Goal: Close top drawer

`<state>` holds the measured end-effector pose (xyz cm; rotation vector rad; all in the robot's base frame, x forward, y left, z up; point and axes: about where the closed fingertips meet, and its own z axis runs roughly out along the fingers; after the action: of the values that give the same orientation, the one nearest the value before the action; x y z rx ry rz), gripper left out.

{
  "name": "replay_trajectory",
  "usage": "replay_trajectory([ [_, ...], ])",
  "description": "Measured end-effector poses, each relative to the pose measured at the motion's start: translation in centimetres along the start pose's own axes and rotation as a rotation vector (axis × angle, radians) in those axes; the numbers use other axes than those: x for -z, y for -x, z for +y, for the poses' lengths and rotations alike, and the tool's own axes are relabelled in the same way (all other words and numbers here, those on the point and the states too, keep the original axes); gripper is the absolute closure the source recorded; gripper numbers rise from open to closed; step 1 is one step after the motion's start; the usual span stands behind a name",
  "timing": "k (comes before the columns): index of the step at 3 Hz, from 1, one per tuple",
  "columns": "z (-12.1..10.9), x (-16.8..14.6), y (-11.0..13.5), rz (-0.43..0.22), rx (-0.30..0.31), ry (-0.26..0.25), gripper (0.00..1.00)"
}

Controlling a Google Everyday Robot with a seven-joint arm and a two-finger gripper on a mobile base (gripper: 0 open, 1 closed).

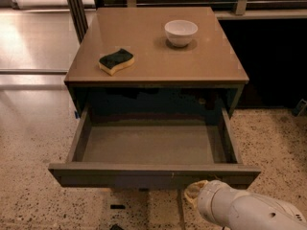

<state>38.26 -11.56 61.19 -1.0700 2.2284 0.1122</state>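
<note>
The top drawer (153, 175) is pulled far out of the brown cabinet (158, 56). Its flat grey floor (148, 145) is bare and its plain dark front faces me. My white arm enters from the bottom right, and the gripper (194, 193) sits just below the drawer front, right of its middle. Only a pale tip of it shows past the arm's round white housing. The housing hides the rest.
A yellow sponge with a dark green top (116, 61) and a white bowl (181, 32) sit on the cabinet top. Speckled terrazzo floor (33, 143) surrounds the cabinet. A dark metal post (76, 8) stands at the back left.
</note>
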Motion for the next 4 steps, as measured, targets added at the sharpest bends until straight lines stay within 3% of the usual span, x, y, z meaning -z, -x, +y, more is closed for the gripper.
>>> replay_trajectory([
  [1,0.0,0.0,0.0,0.0,0.0,0.0,1.0],
  [2,-1.8,0.4,0.5,-0.024,-0.017,-0.051,1.0],
  [3,-4.9,1.1,0.9,-0.05,-0.026,-0.14,1.0],
  [4,-7.7,0.5,1.3,-0.062,-0.025,-0.189,1.0],
])
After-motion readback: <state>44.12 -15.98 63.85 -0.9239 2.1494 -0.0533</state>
